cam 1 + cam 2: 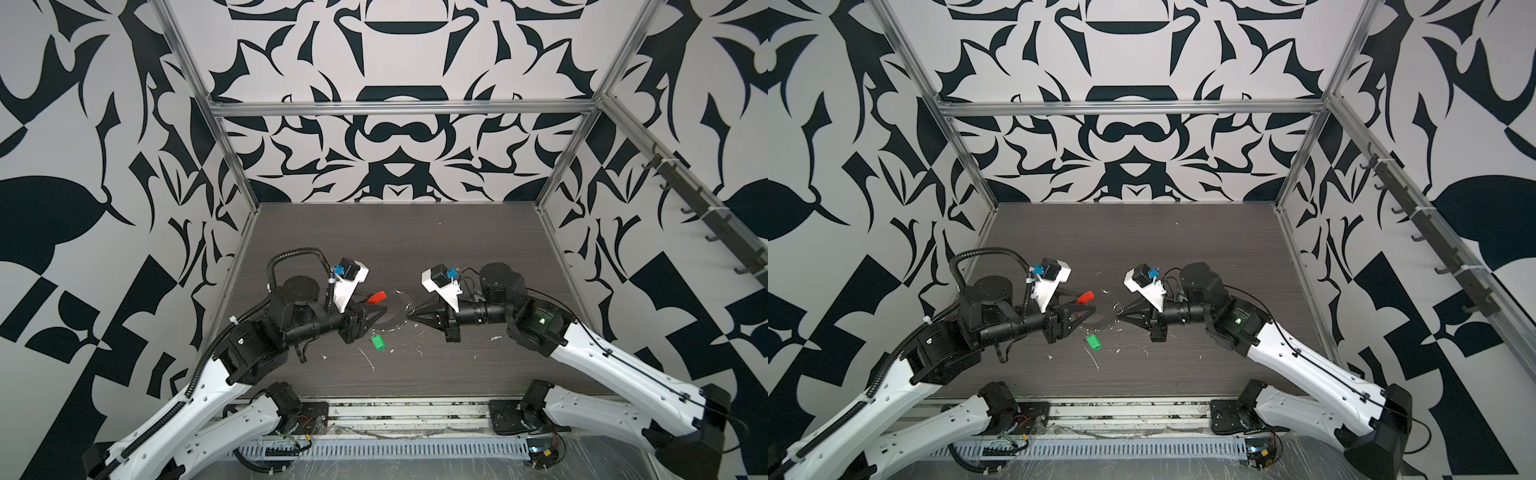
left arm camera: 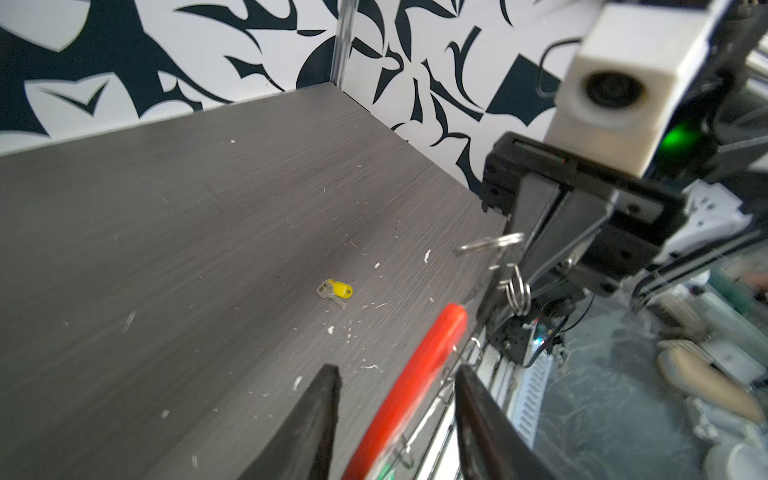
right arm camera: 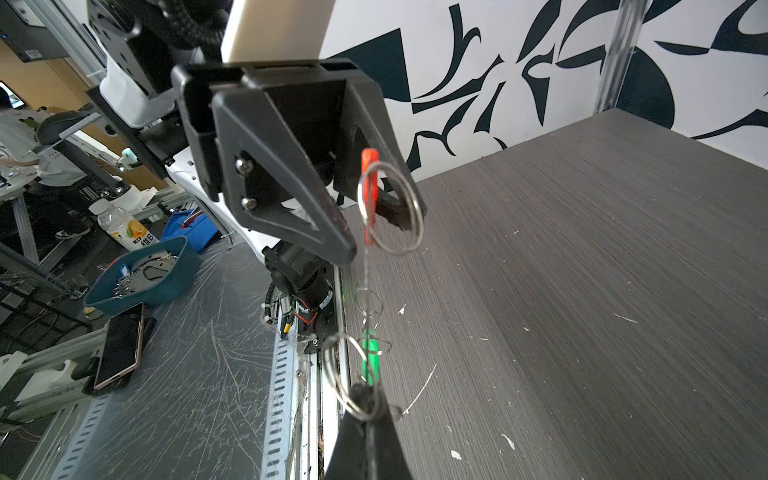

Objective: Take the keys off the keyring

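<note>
The keyring [image 2: 415,374] hangs above the table [image 2: 166,249], stretched between the two arms. The right gripper [image 3: 365,401] has its jaws pressed together on one end of it. The left gripper [image 2: 395,370] has its jaws spread to either side of the red sleeve [image 1: 376,297].

Only the left wrist view shows the yellow key [image 2: 336,289], which lies free on the table, well apart from the loop. Both top views show the green key [image 1: 378,342] just below the loop. It hangs from the wire.

Only the right wrist view shows a blue tub [image 3: 174,286] off the table, holding a heap of small metal pieces. A phone [image 3: 120,345] lies beside it.
</note>
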### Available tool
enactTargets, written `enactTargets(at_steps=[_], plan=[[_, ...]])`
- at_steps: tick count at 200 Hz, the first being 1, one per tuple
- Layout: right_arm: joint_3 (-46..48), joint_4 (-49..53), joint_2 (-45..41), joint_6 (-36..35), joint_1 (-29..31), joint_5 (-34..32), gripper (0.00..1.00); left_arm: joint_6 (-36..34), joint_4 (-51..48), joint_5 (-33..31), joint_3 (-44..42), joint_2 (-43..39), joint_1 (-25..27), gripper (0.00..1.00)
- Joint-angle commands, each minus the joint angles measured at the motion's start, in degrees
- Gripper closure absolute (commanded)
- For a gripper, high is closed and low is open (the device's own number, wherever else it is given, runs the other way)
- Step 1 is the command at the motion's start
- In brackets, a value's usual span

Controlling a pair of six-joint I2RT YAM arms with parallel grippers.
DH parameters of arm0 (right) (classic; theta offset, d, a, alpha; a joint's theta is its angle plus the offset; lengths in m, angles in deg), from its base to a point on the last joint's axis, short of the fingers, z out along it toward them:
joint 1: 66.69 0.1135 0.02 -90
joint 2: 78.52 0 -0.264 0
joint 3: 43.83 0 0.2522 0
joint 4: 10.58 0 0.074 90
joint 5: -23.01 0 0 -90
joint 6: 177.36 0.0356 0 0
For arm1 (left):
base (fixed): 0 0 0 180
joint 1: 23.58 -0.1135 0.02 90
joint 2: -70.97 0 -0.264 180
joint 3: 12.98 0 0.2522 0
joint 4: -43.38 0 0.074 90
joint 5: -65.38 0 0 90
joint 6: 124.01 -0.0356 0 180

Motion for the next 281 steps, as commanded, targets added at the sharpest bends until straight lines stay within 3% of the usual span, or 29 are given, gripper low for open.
enactTargets(at_steps=[1, 33, 44, 78, 97, 125, 159, 203, 231, 281], plan=[[-2.1, -2.8, 0.4, 1.0, 0.0, 0.2, 1.00, -0.3, 0.6, 2.5, 1.4, -0.1, -0.4, 0.68], [-2.6, -3.1, 1.3, 2.1, 0.0, -1.8, 1.00, 1.7, 2.4, -0.1, 1.0, 0.3, -0.5, 0.96], [-2.6, -3.4, 1.4, 2.7, 0.0, -2.7, 1.00, 3.0, 3.7, -1.2, 0.7, 0.4, -0.5, 1.00], [-0.7, -4.3, -0.3, 4.5, 0.0, -8.6, 0.62, 7.5, 10.3, -5.0, -1.6, -0.6, -0.6, 1.00], [1.8, -6.5, -2.0, 6.3, 0.0, -12.3, 0.55, 11.1, 15.6, -8.4, -3.6, -0.4, -0.5, 1.00], [6.2, -10.8, -4.9, 8.6, 0.0, -17.9, 0.51, 13.7, 18.9, -14.0, -3.8, 2.7, -0.5, 1.00], [8.8, -15.0, -4.3, 11.4, 0.1, -17.5, 0.51, 16.8, 18.8, -17.8, -1.7, 6.3, -0.5, 1.00], [11.7, -25.6, -1.8, 15.8, 0.9, -15.6, 0.51, 19.2, 22.5, -17.0, -1.7, 7.5, -0.5, 1.00], [9.9, -25.7, 0.1, 14.7, 2.6, -16.3, 0.51, 20.3, 22.5, -17.1, -1.1, 8.2, -0.5, 1.00], [5.8, -23.4, 4.2, 12.1, 7.5, -23.6, 0.52, 21.7, 22.5, -18.0, -1.1, 8.1, -0.6, 1.00]])
